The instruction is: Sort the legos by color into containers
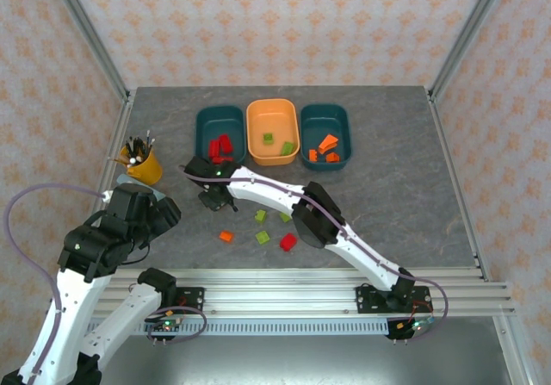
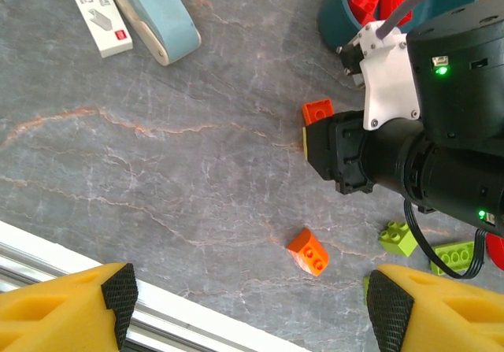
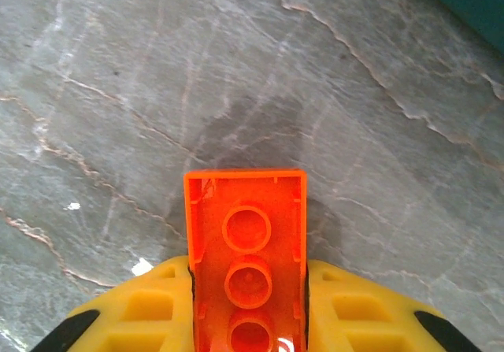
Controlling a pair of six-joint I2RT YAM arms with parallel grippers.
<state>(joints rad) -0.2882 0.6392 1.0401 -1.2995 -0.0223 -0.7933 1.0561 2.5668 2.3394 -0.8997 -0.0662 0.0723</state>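
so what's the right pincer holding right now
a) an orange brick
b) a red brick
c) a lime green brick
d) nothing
a: the right wrist view shows an orange brick, oblong, clamped in the right pincer above the grey tabletop.

arms [image 1: 267, 189] white, black joints | cables [image 1: 52, 187] purple | fingers [image 2: 47, 313] yellow, black pads
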